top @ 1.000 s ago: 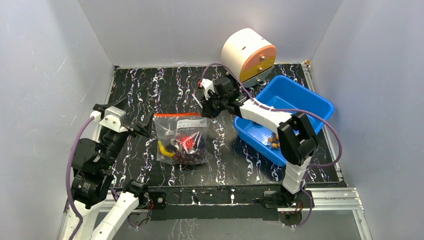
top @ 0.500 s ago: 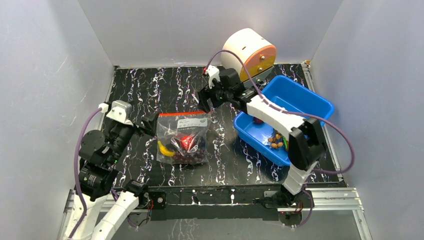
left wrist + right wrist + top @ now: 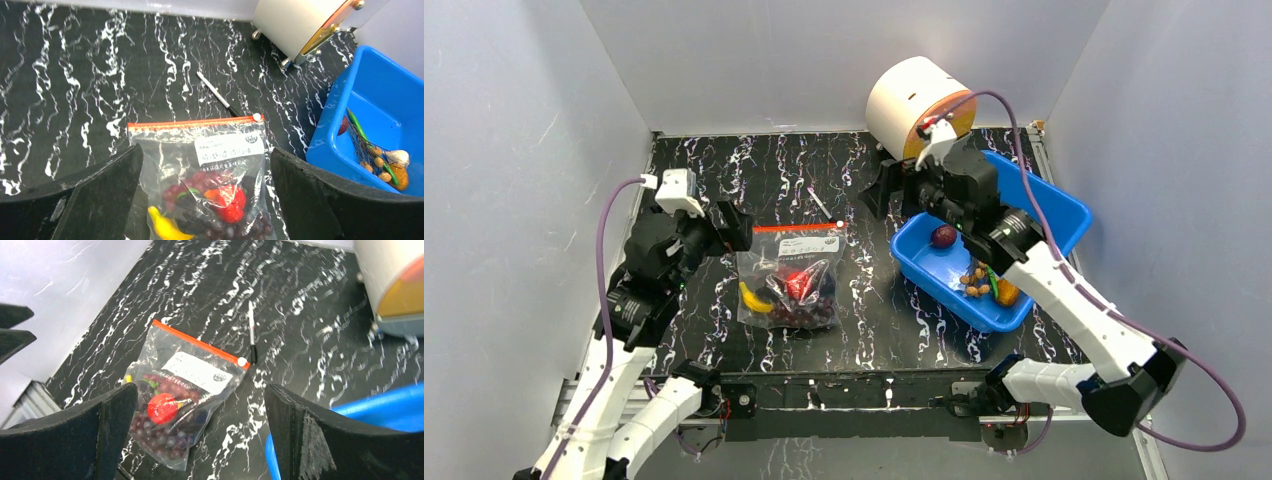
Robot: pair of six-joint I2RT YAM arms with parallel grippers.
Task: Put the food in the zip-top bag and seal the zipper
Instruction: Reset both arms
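Both pincers hung spread wide with nothing between the jaws, the left gripper near the bag's far left corner and the right gripper farther back toward the bin.

Nearest me, the zip-top bag lay flat on the table. The food was bunched in its near half: grapes, a banana and a red fruit. The zipper ran along its far edge. Just past that edge lay a pen, and the blue bin sat off to the right.

My worry was the seal. I judged that if the track had not closed all the way, any lift would spill the fruit, and I could not confirm closure from these views. A pincer coming down on the strip's right end could also snag the pen, or skid the slick bag.

The wrist cameras showed the white slider parked at the strip's right end, the pen tip almost touching it. The overhead alone showed both arms standing clear of the bag.
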